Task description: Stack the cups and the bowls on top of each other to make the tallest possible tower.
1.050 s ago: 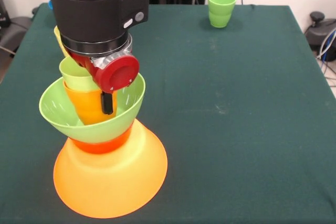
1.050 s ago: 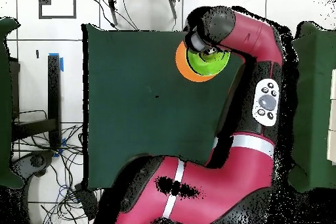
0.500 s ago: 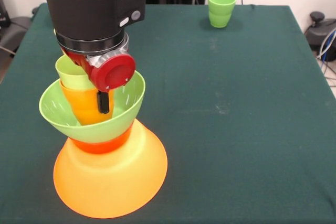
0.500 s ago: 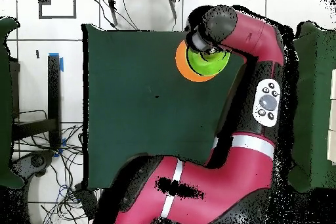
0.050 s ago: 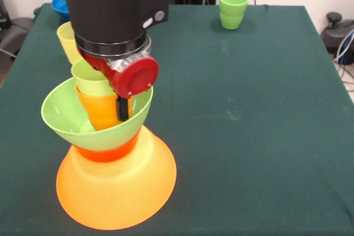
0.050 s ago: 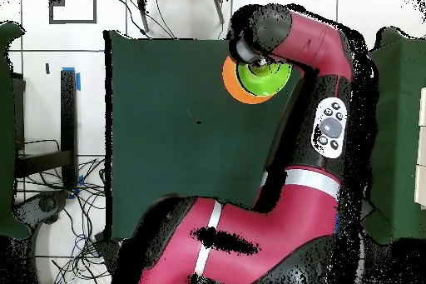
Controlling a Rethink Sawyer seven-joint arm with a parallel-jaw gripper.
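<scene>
Lime cup (image 5: 91, 77) atop orange cup (image 5: 101, 111), just beside hand (image 5: 121, 109)

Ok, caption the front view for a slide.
Sawyer's end effector reaches into the lime green bowl beside nested cups, atop the inverted orange bowl.

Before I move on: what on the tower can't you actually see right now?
- Tool: front view shows one dark finger; the wrist hides the rest, so open or shut is unclear.
- Lime cup and orange cup: far sides hidden by the wrist; grip contact unclear.
- Overhead view: the arm covers the cups inside the green bowl.
- Blue bowl: partly behind the arm.
</scene>
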